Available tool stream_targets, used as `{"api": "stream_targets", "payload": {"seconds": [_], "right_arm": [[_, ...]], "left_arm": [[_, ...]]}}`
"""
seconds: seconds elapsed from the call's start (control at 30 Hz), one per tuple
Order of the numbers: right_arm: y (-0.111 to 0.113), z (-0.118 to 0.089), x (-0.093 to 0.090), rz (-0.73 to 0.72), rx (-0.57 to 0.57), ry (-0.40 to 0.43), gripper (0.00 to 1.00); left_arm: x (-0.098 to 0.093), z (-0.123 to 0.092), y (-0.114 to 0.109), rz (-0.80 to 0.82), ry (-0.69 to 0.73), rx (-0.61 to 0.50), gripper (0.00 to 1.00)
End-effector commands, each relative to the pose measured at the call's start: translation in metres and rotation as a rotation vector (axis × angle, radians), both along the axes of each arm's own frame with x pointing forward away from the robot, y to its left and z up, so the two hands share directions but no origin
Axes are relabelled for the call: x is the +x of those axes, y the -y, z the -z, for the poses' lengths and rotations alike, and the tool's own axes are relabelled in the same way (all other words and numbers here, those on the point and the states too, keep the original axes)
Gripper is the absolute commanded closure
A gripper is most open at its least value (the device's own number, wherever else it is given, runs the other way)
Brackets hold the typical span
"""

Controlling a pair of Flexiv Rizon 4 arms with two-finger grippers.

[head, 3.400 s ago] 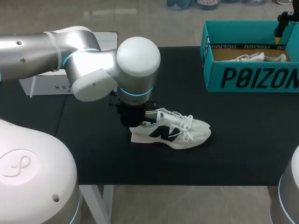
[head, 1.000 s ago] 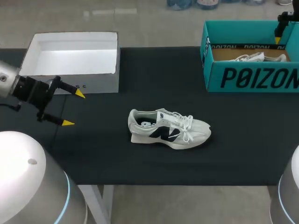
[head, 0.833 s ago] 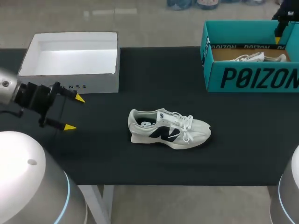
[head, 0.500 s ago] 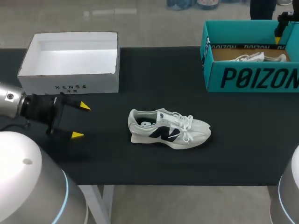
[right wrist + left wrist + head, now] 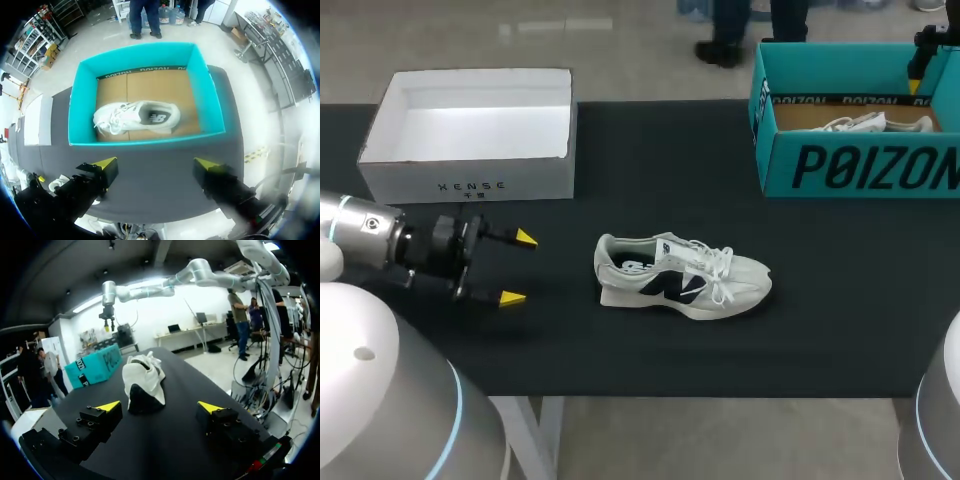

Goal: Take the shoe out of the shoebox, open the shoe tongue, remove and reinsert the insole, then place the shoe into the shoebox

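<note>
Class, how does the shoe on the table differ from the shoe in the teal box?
Place: the table shoe sits on the black tabletop, the boxed shoe inside the teal box. Pose: the table shoe stands on its sole, as does the boxed shoe. Both are white laced sneakers.

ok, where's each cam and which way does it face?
Head: above and behind, looking down on the table; left gripper shows.
Left wrist: low over the table, facing loose shoe heel-on; left gripper shows.
Right wrist: high above teal shoebox, looking straight down; right gripper shows.
Shared: head and left wrist see loose shoe; all see teal shoebox.
</note>
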State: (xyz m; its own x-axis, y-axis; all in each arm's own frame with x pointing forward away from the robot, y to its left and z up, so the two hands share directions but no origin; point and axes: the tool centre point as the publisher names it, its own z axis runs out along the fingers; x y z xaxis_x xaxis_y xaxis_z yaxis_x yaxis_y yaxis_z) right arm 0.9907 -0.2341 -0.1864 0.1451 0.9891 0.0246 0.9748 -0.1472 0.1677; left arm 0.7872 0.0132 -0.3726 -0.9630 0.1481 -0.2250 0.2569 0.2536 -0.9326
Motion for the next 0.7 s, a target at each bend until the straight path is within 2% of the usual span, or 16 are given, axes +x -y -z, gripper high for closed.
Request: {"api": "stream_targets", "payload": {"seconds": [0.03, 0.5, 0.7], "right_arm": [[0.000, 0.000, -0.001, 0.001, -0.001, 0.001, 0.00], [0.000, 0.000, -0.001, 0.001, -0.001, 0.001, 0.00], [0.000, 0.000, -0.001, 0.001, -0.001, 0.001, 0.00]], "left_arm": [[0.015, 0.021, 0.010, 0.046, -0.035, -0.065, 0.00], [0.031, 0.039, 0.039, 0.023, -0.064, -0.049, 0.00], [0.033, 0.040, 0.053, 0.022, -0.067, -0.042, 0.00]]}}
